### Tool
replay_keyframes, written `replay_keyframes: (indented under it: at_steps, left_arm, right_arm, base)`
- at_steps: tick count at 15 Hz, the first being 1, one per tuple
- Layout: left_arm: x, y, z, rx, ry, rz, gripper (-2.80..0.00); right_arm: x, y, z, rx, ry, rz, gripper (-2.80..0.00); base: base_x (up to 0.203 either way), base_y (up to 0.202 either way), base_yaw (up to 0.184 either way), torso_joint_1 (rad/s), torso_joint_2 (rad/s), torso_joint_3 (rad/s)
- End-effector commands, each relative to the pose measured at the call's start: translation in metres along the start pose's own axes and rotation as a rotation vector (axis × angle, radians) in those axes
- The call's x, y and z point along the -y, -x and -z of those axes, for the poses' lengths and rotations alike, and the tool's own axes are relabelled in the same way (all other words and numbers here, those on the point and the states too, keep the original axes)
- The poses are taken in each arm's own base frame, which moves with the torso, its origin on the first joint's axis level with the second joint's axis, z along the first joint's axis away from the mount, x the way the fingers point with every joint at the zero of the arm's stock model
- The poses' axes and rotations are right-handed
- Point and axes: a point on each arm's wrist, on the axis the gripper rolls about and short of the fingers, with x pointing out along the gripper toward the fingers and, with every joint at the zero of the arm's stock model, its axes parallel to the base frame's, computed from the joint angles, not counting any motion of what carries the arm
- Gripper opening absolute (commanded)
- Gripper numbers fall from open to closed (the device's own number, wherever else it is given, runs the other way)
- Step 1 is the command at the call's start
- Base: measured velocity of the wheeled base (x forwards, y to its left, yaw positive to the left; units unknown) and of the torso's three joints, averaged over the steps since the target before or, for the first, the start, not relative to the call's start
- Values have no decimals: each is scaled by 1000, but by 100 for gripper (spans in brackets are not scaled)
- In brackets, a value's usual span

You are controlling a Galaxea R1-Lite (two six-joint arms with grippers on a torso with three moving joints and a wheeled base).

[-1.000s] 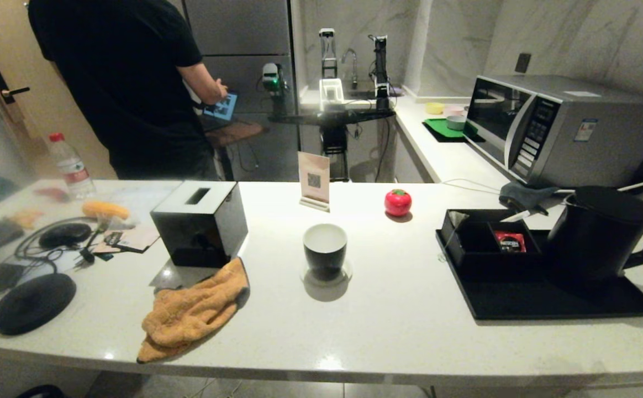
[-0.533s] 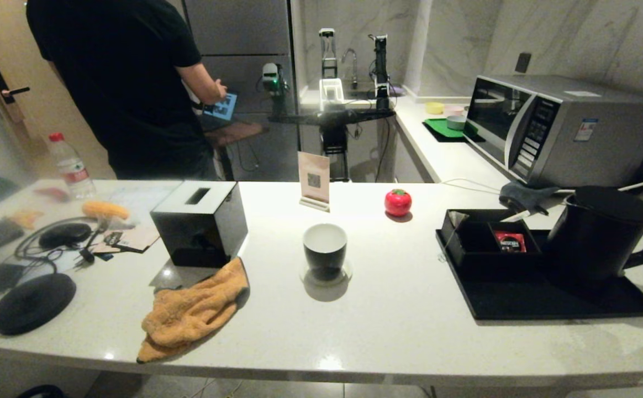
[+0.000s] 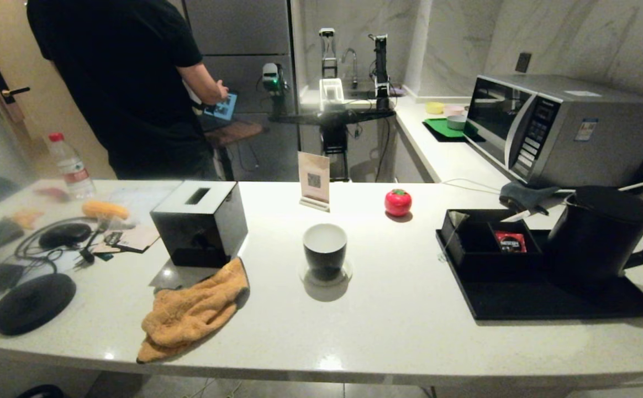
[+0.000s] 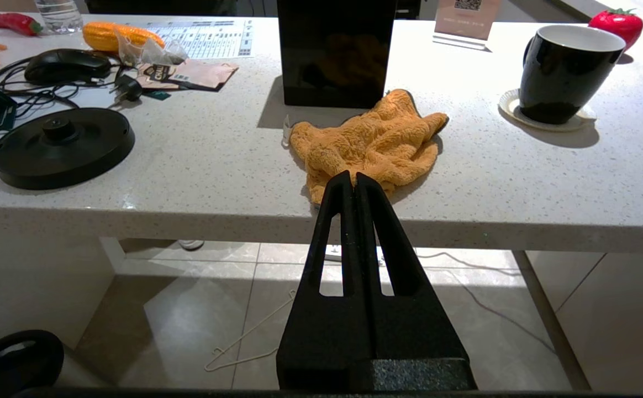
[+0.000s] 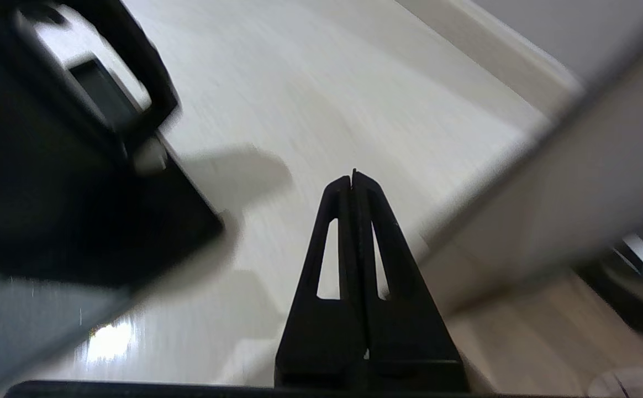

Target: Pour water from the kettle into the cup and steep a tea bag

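Note:
The cup point(image 3: 325, 249), black outside and white inside, stands on a small coaster mid-counter and shows no water; it also appears in the left wrist view point(image 4: 567, 72). The black kettle point(image 3: 603, 232) stands on the black tray point(image 3: 548, 301) at the right, handle outward. The tea bag point(image 3: 459, 218) leans in the tray box's left compartment, its string hanging over the edge. Neither arm shows in the head view. My left gripper point(image 4: 354, 176) is shut and empty, in front of the counter and facing the orange cloth. My right gripper point(image 5: 353, 176) is shut and empty in front of the counter near the kettle point(image 5: 34, 138).
A black tissue box point(image 3: 200, 221) and an orange cloth point(image 3: 194, 309) sit left of the cup. The kettle base point(image 3: 33, 303) and cables lie far left. A red tomato-shaped item point(image 3: 398, 202), a sign stand point(image 3: 314, 179), a Nescafe sachet point(image 3: 509, 241), a microwave point(image 3: 564, 130) and a person point(image 3: 128, 83) are also here.

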Motion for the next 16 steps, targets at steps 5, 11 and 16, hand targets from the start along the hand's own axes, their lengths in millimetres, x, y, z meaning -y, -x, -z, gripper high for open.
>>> replay_keyframes:
  at_steps: [5, 11, 16]
  left_arm:
    - [0, 0, 0, 0, 1, -1, -280]
    - [0, 0, 0, 0, 1, -1, -280]
    - [0, 0, 0, 0, 1, -1, -280]
  right_arm:
    - [-2, -73, 19, -5, 28, -240, 0]
    - [-5, -99, 34, 41, 52, -383, 0]
    - [-5, -126, 39, 138, 76, -457, 0]
  base:
    - [0, 0, 0, 0, 0, 0]
    - [0, 0, 0, 0, 0, 0]
    - [0, 0, 0, 0, 0, 0]
